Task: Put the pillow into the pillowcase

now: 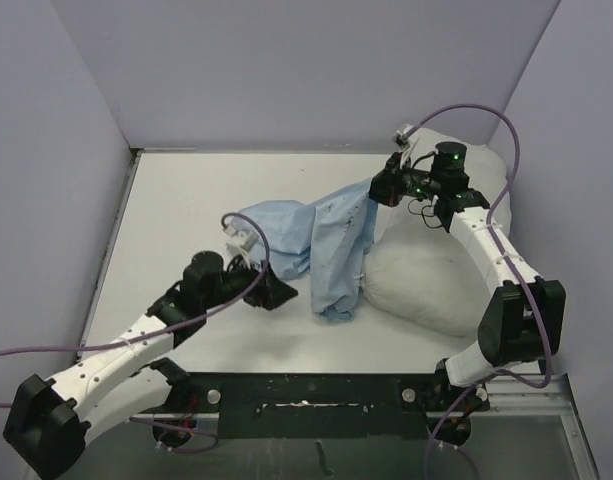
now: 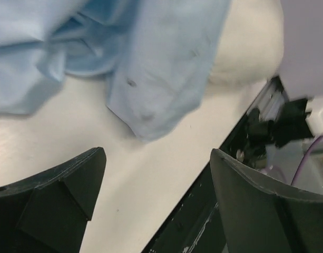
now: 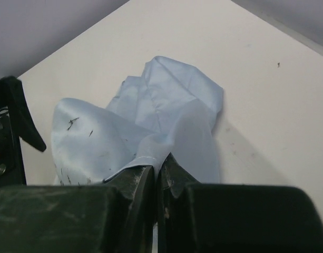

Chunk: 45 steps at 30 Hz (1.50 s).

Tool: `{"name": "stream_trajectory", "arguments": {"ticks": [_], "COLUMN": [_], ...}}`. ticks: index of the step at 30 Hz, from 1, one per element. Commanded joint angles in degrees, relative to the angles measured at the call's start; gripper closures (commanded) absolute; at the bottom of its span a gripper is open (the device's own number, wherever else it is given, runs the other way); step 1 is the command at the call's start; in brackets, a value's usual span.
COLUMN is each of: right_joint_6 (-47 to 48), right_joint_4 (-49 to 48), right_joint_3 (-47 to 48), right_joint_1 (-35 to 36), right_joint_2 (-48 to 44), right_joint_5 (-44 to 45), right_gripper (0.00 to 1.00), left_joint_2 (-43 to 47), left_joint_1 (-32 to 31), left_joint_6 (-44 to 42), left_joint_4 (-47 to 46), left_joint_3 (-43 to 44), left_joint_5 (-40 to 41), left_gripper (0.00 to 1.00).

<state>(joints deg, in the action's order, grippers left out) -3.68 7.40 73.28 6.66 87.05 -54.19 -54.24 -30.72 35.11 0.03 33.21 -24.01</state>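
On the white tabletop (image 1: 186, 210), the pillow (image 1: 426, 285) lies near the right edge, with the pillowcase (image 1: 326, 240) beside its left end. The right gripper (image 3: 158, 174) pinches the pillowcase's raised edge. The left gripper (image 2: 156, 163) gapes empty beside its lower folds.

The left gripper (image 2: 157, 158) hangs low, its 2 fingers spread wide. The right gripper (image 3: 157, 174), raised, pinches the pillowcase (image 3: 166, 105).

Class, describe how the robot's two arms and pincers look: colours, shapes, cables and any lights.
Both the left arm and the right arm have white links with bulky black joints. A purple cable loops along each. The left pincer and right pincer each have two thick black fingers, scuffed on the right one. Small green lights glow by the right wrist.
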Motion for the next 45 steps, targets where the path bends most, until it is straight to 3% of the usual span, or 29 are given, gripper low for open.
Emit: {"name": "stream_trajectory", "arguments": {"ticks": [1, 4, 6, 13, 14, 16, 17, 19, 21, 24, 28, 30, 32, 35, 37, 40, 45], "right_joint_6": [-4.2, -4.4, -4.3, -4.0, -3.7, -1.0, 1.6, 7.8, 15.0, 21.0, 23.9, 23.9, 23.4, 22.3, 22.3, 23.5, 24.6], "right_joint_4": [-5.1, -5.5, -5.6, -5.6, -5.5, -3.5, -1.0, 4.7, 12.3, 19.5, 25.3, 25.6, 23.5, 20.8, 19.1, 19.2, 18.3], "right_joint_3": [-1.3, -1.9, -2.2, -3.4, -3.5, -2.5, -1.2, 2.3, 7.9, 17.4, 27.0, 26.5, 21.2, 12.8, 7.5, 2.5, -1.1], "right_joint_1": [0.3, 0.7, 0.9, 0.1, -0.2, -1.0, -1.4, -1.8, -1.6, -1.9, -2.2, -2.3, -2.2, -2.3, -1.9, -0.5, 0.6], "right_joint_2": [0.0, 0.0, 0.1, -0.4, -0.6, -1.0, -1.3, -1.7, -1.2, 0.0, 0.7, -0.5, -2.1, -2.8, -2.5, -1.2, -0.8], "right_joint_5": [-2.1, -2.2, -2.4, -3.3, -3.4, -3.4, -2.6, -0.2, 3.6, 6.8, 10.0, 11.0, 12.2, 11.2, 8.3, 5.7, 3.8], "right_gripper": [1.00, 1.00, 1.00, 1.00, 1.00, 1.00, 1.00, 1.00, 1.00, 1.00, 1.00, 1.00, 1.00, 1.00, 1.00, 1.00, 1.00], "left_joint_2": [4.9, 1.3, -4.8, -27.5, -28.9, -28.6, -26.7, -18.9, -11.3, -3.0, 0.3, -0.1, -1.1, -3.8, -5.4, -5.3, 3.4], "left_joint_1": [-16.9, -27.5, -31.2, -31.7, -31.3, -29.0, -27.4, -23.3, -18.0, -9.0, 1.5, 5.0, 7.6, 9.4, 9.7, 9.7, 9.3], "left_joint_6": [-7.4, -13.7, -16.6, -17.9, -18.1, -18.7, -18.4, -17.9, -17.3, -17.9, -20.1, -21.0, -21.0, -18.7, -16.5, -13.9, -8.9], "left_joint_4": [-16.7, -26.7, -31.2, -33.1, -32.1, -28.7, -25.5, -20.2, -13.1, -0.1, 16.0, 22.3, 26.4, 28.6, 28.4, 27.5, 23.3], "left_joint_3": [-9.6, -14.0, -13.9, -1.7, 0.0, 2.7, 3.8, 5.2, 7.8, 15.2, 25.6, 29.0, 29.4, 26.4, 23.7, 20.7, 13.6], "left_joint_5": [18.7, 29.5, 35.2, 43.9, 45.3, 45.1, 44.1, 39.3, 33.4, 25.6, 17.2, 15.1, 13.9, 12.1, 10.2, 7.1, 1.1], "left_gripper": [0.19, 0.15, 0.14, 0.17, 0.26, 0.72, 0.88, 0.97, 1.00, 1.00, 1.00, 0.98, 0.89, 0.62, 0.51, 0.46, 0.45]}}
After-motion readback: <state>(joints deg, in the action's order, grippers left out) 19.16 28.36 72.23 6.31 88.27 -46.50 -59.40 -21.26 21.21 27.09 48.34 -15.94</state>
